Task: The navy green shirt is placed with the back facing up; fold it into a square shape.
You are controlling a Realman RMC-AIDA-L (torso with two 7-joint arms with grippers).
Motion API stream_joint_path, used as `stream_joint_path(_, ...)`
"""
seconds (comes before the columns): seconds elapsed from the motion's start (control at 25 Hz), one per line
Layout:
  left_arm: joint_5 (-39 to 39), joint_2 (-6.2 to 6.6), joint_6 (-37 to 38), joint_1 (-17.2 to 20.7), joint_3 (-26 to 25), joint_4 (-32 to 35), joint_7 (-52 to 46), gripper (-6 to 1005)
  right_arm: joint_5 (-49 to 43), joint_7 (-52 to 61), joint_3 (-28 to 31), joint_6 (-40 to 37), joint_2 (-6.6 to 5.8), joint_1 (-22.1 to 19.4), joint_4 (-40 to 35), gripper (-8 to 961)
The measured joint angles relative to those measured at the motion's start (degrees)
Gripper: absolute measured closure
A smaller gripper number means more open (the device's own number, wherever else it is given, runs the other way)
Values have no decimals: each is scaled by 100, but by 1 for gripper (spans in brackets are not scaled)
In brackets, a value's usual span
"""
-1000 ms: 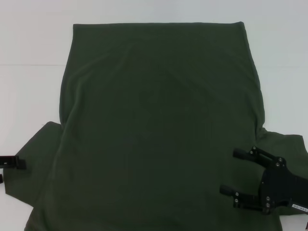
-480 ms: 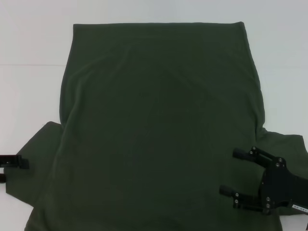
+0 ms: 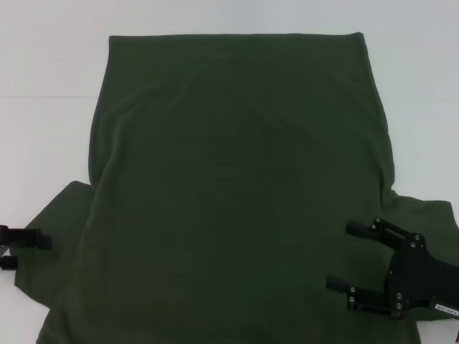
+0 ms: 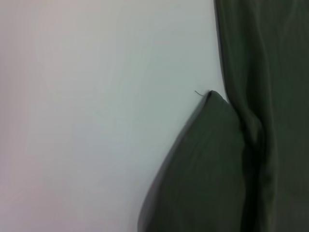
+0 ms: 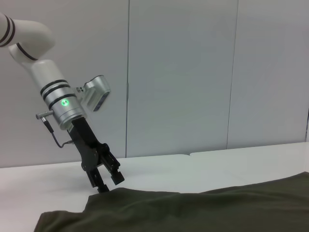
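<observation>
White desk (image 3: 50, 64) runs under everything, with pale wall panels behind it in my right wrist view, and the shirt (image 3: 237, 186) lies spread flat across the middle, plain side up, hem at the far edge and the sleeves fanning out toward me on either side. As far as I can judge, nothing of the fold is done yet — the body is one smooth layer, both sleeves lie out to the sides, no edge is turned over. My right pincer (image 3: 341, 254) hovers over the near right part of the shirt, by the sleeve, its two fingers spread apart and holding nothing; I cannot tell whether the tips touch the cloth. My left pincer (image 3: 36, 247) sits at the outer edge of the left sleeve, low on that side; from the right wrist view it (image 5: 107, 182) stands tilted with its tips right at the sleeve's edge, the fingers wide open, with no cloth visibly pinched between them. My left wrist view shows the sleeve corner (image 4: 212, 96) lying on bare desk and the side of the shirt's body. What remains, I reckon, is the whole job — bring each sleeve and side in over the back, then fold the length to make a square.
</observation>
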Motion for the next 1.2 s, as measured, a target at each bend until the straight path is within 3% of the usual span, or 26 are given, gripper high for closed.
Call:
stream_joint_path(0.48, 146, 93, 103, 16, -4, 33, -132, 61, 0, 0, 7, -63, 0, -18, -8, 37)
stream_joint_path(1.2, 177, 45, 137, -142, 12, -168, -222, 61, 0, -42, 0, -149, 0, -19, -9, 39)
